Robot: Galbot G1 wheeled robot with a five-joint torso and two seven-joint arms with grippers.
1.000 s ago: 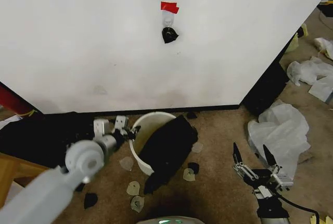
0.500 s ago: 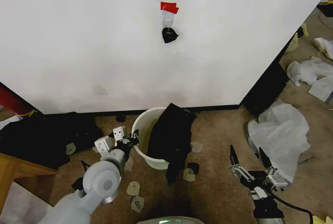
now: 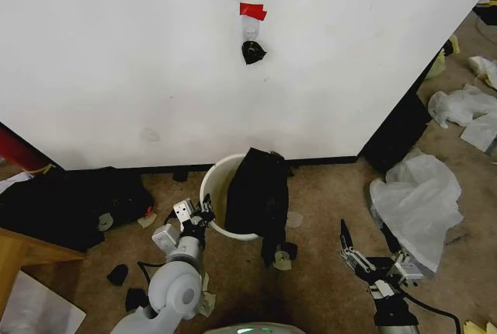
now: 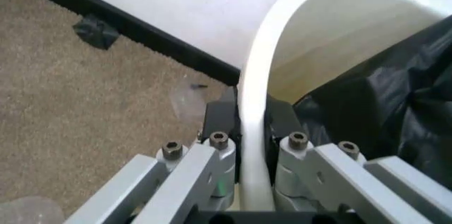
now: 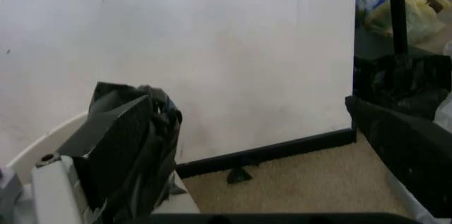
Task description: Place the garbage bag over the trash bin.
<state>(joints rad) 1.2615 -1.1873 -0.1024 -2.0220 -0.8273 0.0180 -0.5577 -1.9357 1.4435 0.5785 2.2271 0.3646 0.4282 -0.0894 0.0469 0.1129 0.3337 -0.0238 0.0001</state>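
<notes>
Black plastic, the garbage bag (image 3: 256, 194) hung lengthwise over the right side of the trash bin (image 3: 215, 188), which stood upright, mouth up, on the carpet against the white wall (image 3: 155, 62) in the head view. The left gripper (image 3: 200, 214) sat at the bin's near-left rim; the right gripper (image 3: 371, 250) hovered apart, fingers spread. From the left wrist, the fingers (image 4: 211, 166) pinched the rim (image 4: 255, 102). From the right wrist, the bag (image 5: 130, 144) draped beside the baseboard (image 5: 268, 152).
</notes>
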